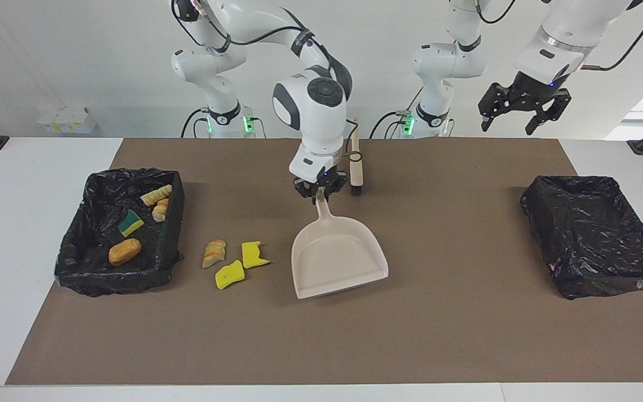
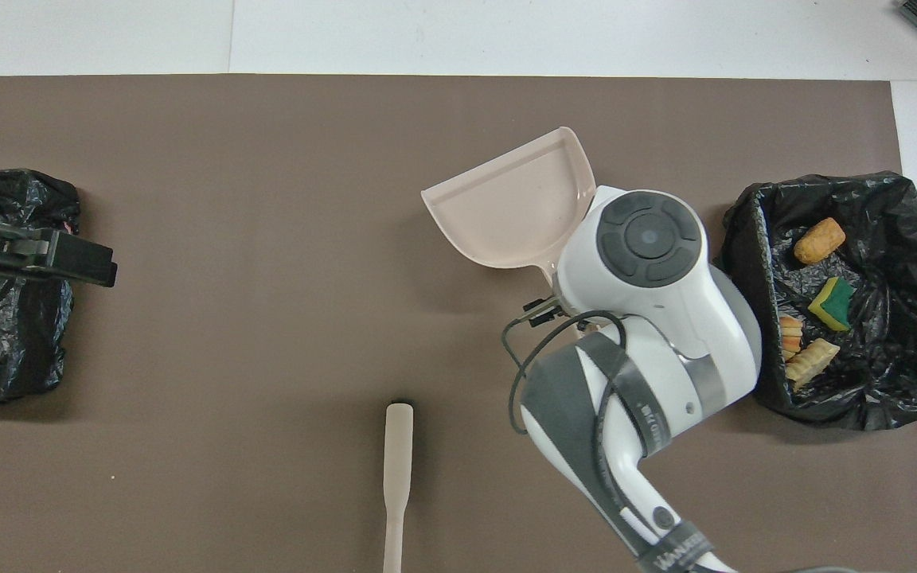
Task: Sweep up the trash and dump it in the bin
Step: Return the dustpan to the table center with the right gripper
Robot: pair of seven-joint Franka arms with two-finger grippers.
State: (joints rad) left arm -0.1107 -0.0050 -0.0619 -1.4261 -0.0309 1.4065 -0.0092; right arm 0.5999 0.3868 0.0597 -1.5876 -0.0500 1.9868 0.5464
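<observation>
My right gripper (image 1: 320, 194) is shut on the handle of the beige dustpan (image 1: 338, 257), whose pan is held up over the brown mat mid-table; the pan also shows in the overhead view (image 2: 506, 207). Beside the pan, toward the right arm's end, loose trash lies on the mat: a striped bread piece (image 1: 214, 253) and two yellow sponge chunks (image 1: 254, 254) (image 1: 229, 274). The black-lined bin (image 1: 76, 245) at that end holds a brown bread piece (image 1: 124, 251), a green-backed sponge (image 1: 130, 223) and two striped pieces (image 1: 157, 195). My right arm hides the loose trash in the overhead view.
The beige-handled brush (image 1: 356, 167) lies on the mat next to my right gripper, nearer the robots than the dustpan; it also shows in the overhead view (image 2: 397, 469). A second black-lined bin (image 1: 595, 234) stands at the left arm's end. My left gripper (image 1: 514, 120) waits open above it.
</observation>
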